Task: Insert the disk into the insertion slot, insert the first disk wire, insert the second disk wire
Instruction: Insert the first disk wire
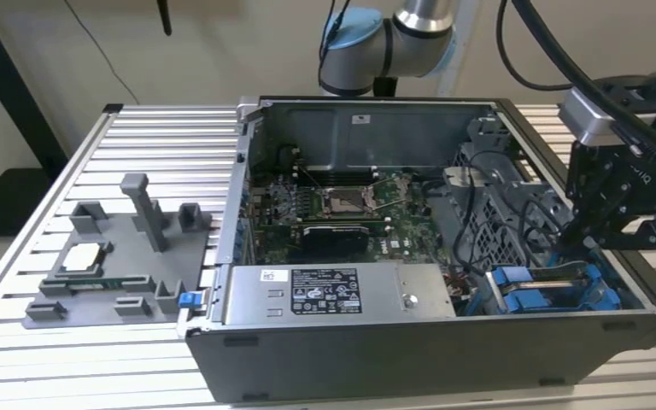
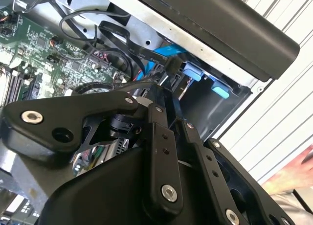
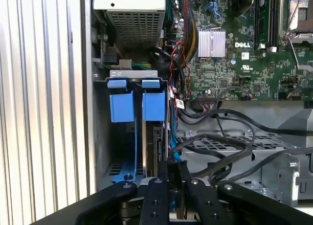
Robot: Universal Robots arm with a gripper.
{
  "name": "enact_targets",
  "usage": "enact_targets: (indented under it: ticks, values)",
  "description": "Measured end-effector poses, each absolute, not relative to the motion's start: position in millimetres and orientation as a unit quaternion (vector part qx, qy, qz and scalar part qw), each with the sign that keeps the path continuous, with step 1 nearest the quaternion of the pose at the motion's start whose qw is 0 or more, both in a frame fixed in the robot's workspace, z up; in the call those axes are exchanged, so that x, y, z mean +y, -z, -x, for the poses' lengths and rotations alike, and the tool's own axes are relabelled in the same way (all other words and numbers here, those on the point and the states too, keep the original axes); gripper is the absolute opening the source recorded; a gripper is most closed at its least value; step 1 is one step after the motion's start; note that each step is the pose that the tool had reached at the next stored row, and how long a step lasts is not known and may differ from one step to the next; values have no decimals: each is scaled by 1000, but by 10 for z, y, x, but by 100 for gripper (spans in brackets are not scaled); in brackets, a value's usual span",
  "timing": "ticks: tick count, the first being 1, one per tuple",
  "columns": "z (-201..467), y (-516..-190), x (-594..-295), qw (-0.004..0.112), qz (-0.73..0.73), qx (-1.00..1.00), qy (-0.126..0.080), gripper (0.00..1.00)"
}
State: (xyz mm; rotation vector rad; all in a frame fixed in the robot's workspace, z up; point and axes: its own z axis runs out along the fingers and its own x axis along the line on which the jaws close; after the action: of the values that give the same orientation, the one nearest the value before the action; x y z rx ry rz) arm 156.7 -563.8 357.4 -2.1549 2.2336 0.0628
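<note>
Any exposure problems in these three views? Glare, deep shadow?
Exterior view: even light, though the corner around the blue plastic drive carriers is dim. First wrist view: the ribbed aluminium table is washed out; the grey metal drive cage falls into shadow. Second wrist view: table blown white past the black case rim.

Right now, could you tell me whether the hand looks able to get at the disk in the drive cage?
Probably yes: the hand is right at the disk seated in the drive cage, the case is open there, and the black cables loop beside it, not across.
</note>
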Motion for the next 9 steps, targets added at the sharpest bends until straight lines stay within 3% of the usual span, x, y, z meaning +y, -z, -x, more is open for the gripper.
enact_targets:
  ticks: [9]
  values:
    - [-1577, -3569, -5755, 11, 692, 722, -25, 0]
